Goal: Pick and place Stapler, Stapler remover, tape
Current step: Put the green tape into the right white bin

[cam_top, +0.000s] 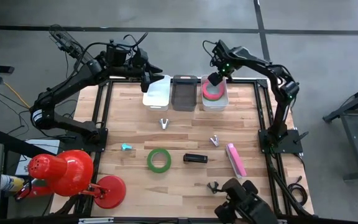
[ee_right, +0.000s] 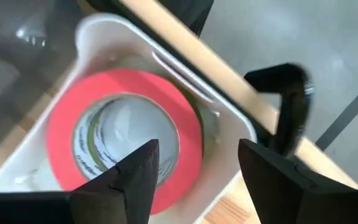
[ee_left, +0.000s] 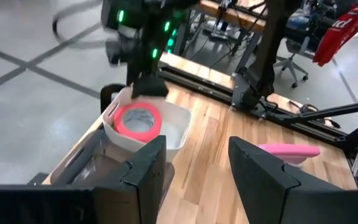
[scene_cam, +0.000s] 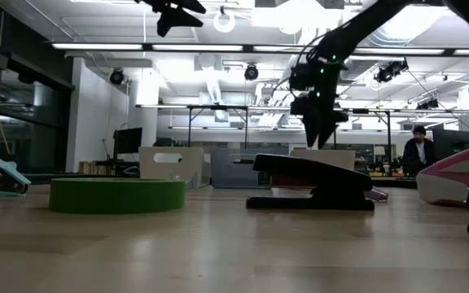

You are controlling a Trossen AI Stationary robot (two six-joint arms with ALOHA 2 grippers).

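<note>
A pink-red tape roll lies flat in the white bin at the table's far right, and a sliver of green shows under its edge. My right gripper hovers open just above that roll, pointing steeply down, with nothing between its fingers. A green tape roll lies flat on the table near the middle. To its right lie a black stapler and, farther right, a pink stapler. Small staple removers lie on the wood. My left gripper waits open, high over the far-left bin.
A dark grey bin stands between the two white bins along the far edge. A small blue item lies left of the green roll, and another remover lies near the front edge. A red lamp stands at the near left corner.
</note>
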